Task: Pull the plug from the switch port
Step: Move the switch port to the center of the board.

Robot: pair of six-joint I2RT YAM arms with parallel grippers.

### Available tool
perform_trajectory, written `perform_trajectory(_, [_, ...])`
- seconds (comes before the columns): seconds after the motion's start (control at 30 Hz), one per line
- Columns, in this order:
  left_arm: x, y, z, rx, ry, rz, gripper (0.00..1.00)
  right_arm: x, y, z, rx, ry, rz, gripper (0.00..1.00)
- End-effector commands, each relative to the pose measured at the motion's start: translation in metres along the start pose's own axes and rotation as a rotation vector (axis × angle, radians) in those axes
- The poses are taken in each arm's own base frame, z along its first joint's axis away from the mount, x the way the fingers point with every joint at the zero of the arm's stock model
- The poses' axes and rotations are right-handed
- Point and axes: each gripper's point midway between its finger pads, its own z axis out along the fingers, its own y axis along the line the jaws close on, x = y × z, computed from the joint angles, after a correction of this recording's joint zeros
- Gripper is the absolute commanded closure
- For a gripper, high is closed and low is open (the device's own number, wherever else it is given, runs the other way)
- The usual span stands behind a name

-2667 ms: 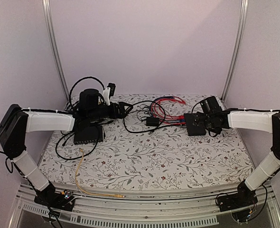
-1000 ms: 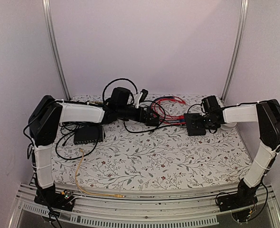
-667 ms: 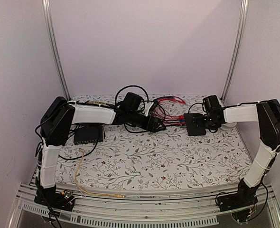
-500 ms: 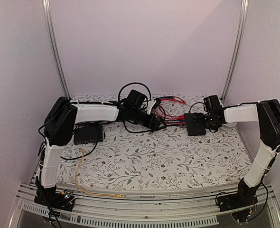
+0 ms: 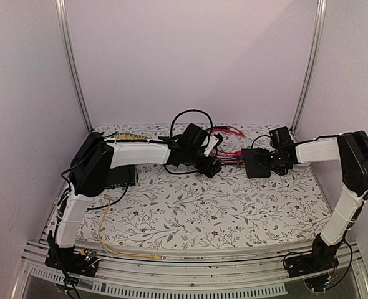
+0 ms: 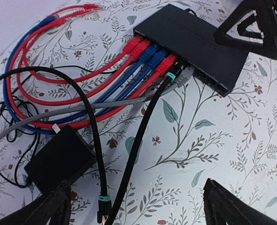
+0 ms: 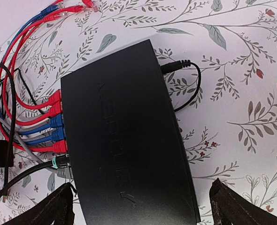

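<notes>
Flat matte-black switch box (image 7: 124, 154) lay toward the far right of the floral counter (image 5: 190, 205). Its port edge (image 6: 206, 77) held a row of red, blue, black and grey plugs (image 6: 157, 58), all seated. The left tool (image 6: 136, 197) hovered spread before them; the right tool (image 7: 141, 187) stood spread over the box.

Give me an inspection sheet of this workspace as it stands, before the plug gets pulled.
Surface: floral tablecloth, lying flat.
Job's things: black switch; red, blue, black and grey plugs seated in a row along one edge.
Clutter: small black adapter; dark box far left, partly hidden by the left arm.
Grippers: left gripper open, facing the port row, touching nothing; right gripper open above the switch.
Cables: red and blue patch cables looping off the switch; yellow cable near the front edge.
Surroundings: pale walls, metal posts.
</notes>
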Motion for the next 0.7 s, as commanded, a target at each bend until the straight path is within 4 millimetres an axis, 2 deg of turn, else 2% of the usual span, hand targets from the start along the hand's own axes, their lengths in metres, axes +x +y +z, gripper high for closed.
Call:
perform_trajectory(0.0, [0.0,0.008,0.006,-0.125,-0.007,0.126,0.02,-0.007,0.002,-0.006,-0.032,-0.028,0.051,0.01])
perform_trajectory(0.2, [-0.001,0.017,0.003,-0.192,-0.013,0.182,0.02,-0.009,-0.006,-0.006,-0.013,-0.033,0.075,0.01])
perform_trajectory(0.37, [-0.011,0.032,-0.016,-0.251,-0.045,0.194,0.02,-0.014,-0.011,-0.008,-0.004,-0.051,0.098,0.01])
perform_trajectory(0.67, [-0.025,0.02,-0.01,-0.191,-0.08,0.251,0.03,-0.023,-0.015,-0.002,-0.01,-0.063,0.176,0.01])
